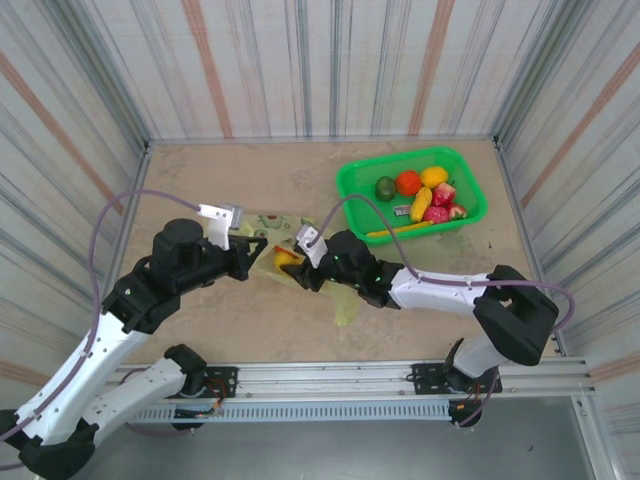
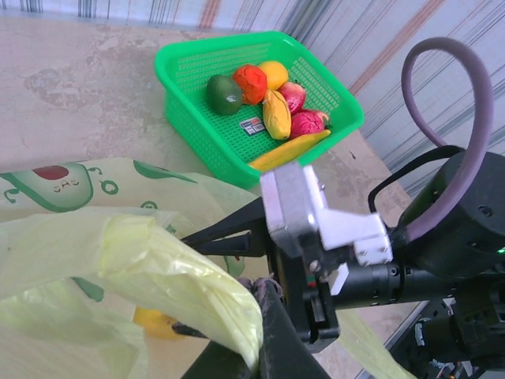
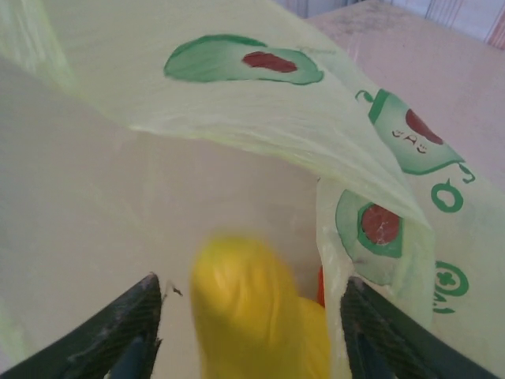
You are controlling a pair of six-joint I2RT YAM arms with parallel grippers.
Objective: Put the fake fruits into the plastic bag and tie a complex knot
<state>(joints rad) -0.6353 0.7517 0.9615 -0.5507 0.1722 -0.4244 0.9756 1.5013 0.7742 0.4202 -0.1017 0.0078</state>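
The pale yellow-green plastic bag (image 1: 268,222), printed with avocados, lies mid-table with its mouth held up. My left gripper (image 2: 265,294) is shut on the bag's rim (image 2: 181,272), lifting it. My right gripper (image 3: 251,281) is inside the bag's mouth, and its fingers (image 3: 142,320) stand wide apart. A blurred yellow fruit (image 3: 252,308) sits loose between them, with a bit of red fruit (image 3: 319,288) beside it. From above, the right gripper (image 1: 300,268) is next to a yellow fruit (image 1: 285,257) in the bag. Several more fruits (image 1: 420,195) remain in the basket.
The bright green mesh basket (image 1: 352,182) stands at the back right, holding a green fruit (image 2: 224,95), an orange-red one (image 2: 251,82), a lemon (image 2: 274,73), pink dragon fruits and a banana (image 2: 288,150). Striped walls enclose the table on three sides.
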